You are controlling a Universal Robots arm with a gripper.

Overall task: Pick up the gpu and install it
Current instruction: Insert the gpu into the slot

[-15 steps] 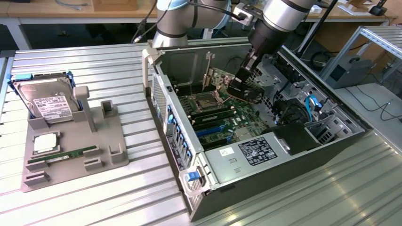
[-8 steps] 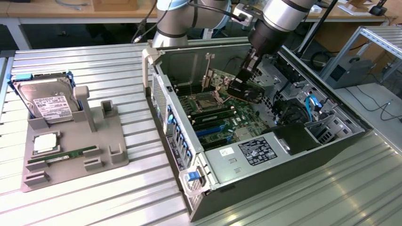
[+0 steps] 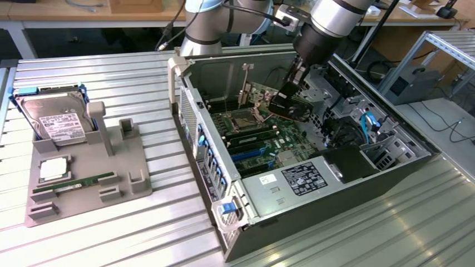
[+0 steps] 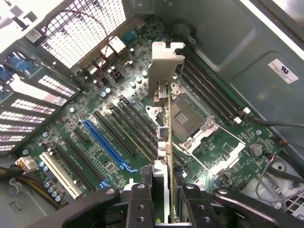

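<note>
Grips the gpu [image 3: 291, 107] on edge in the clenched claw [image 4: 169, 192], pale bracket [image 4: 165, 69] at the end farthest from the claw. Hangs inside the open computer case [image 3: 371, 172], above the green motherboard [image 4: 118, 128] directly below the claw, near the empty processor socket [image 4: 183, 118].
</note>
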